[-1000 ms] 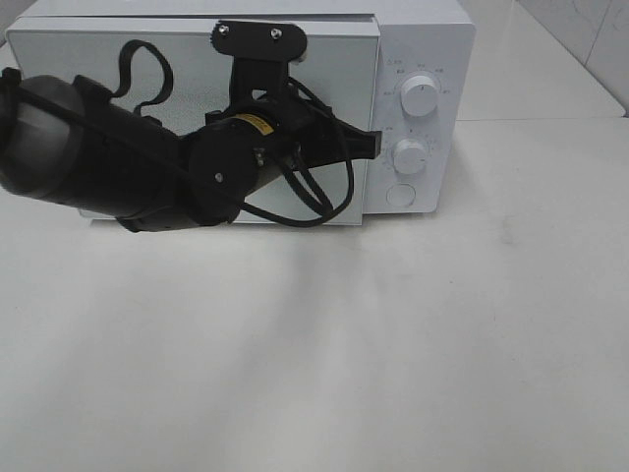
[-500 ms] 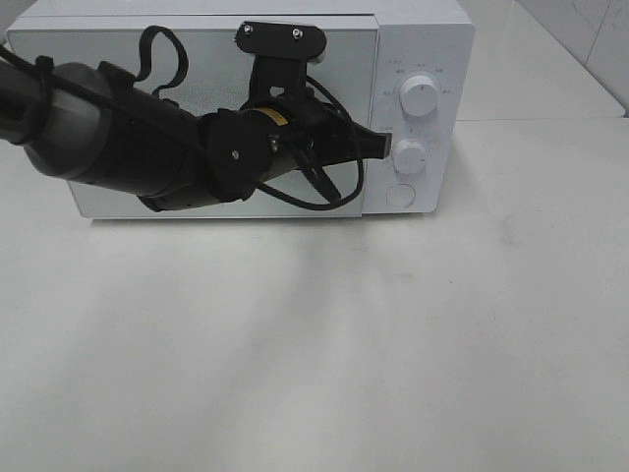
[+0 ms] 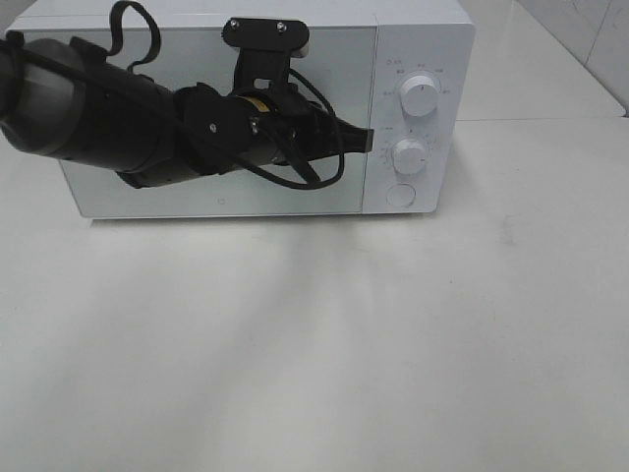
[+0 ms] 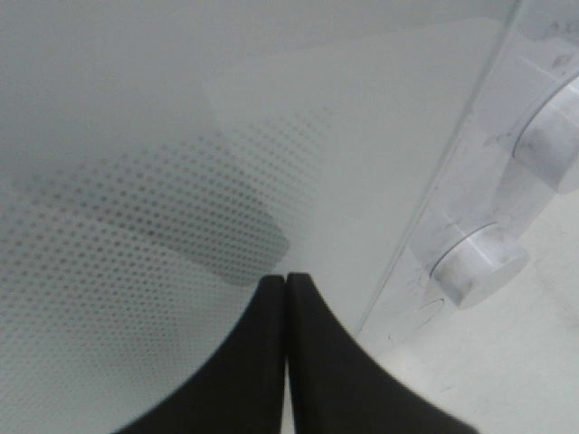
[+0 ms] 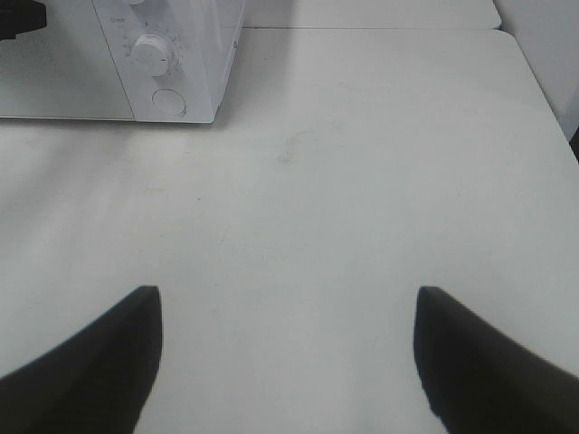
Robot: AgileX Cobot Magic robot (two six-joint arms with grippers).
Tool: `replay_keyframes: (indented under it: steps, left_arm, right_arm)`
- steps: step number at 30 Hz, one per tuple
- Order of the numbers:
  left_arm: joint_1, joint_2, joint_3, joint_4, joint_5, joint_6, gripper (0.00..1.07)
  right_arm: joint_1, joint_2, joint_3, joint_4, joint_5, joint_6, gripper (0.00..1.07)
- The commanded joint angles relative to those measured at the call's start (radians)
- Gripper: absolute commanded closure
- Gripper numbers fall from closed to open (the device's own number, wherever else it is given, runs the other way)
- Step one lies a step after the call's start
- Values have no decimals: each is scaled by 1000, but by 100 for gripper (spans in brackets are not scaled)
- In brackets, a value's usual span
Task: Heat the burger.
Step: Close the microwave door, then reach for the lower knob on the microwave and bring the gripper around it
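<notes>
White microwave (image 3: 423, 39) with a smooth, glossy casing; whether it is metal or plastic is unclear. Its door (image 3: 216, 197) is sleek, reflective glass with a fine dotted mesh behind it. At three o'clock from the door, the upper knob (image 3: 421, 96) and lower knob (image 3: 409, 155) are smooth white plastic. The table (image 3: 393, 344) is white, smooth and softly shiny, with faint scuffs. The left arm (image 3: 108, 118) has a matt black plastic shell. The left gripper (image 4: 287, 280) and right gripper (image 5: 287, 297) look smooth and matt black.

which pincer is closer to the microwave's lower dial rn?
Left. The left pincer, shut, is at the door's edge, right beside the lower dial. The right pincer, open, hangs over the table, well off from the microwave.
</notes>
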Motion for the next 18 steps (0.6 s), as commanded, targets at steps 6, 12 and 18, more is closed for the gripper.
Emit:
replay_keyframes:
  steps: [6,12,18]
  left_arm:
    - [-16,-77,-11,-25,371,-10,33]
    - [-15,-126,-11,-26,664,-20,6]
    - [-12,-163,-11,5,826,-20,6]
  right_arm:
    - [-4,-27,2,-4,-12,5,32]
    - [-4,-27,2,-4,-12,5,32]
    - [-4,-27,2,-4,-12,5,32]
